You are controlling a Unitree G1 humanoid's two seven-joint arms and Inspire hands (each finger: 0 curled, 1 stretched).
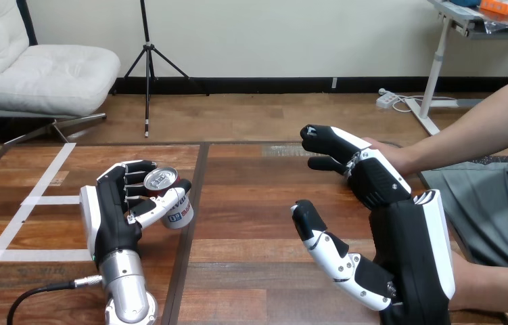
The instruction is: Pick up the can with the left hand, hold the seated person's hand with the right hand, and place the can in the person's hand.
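Brown wooden plank table [258, 203], dark seam [195, 183] running front to back. On it: white tape strips [48, 200], left side. Red-and-white metal can [179, 212] by the seam, tilted; contact unclear.

We look from the robot's head, forward and down across the brown wooden plank worktop [258, 223]. Close range: the black-and-white jointed right hand [406, 230] looms large at lower right, its arm cut by the bottom edge. The matching left hand [112, 210] on its silver forearm comes up from bottom left, with the red-and-white metal can [178, 211] left of centre. Worktop's far edge runs just above mid-height. The person's forearm [481, 132] enters from the right edge.
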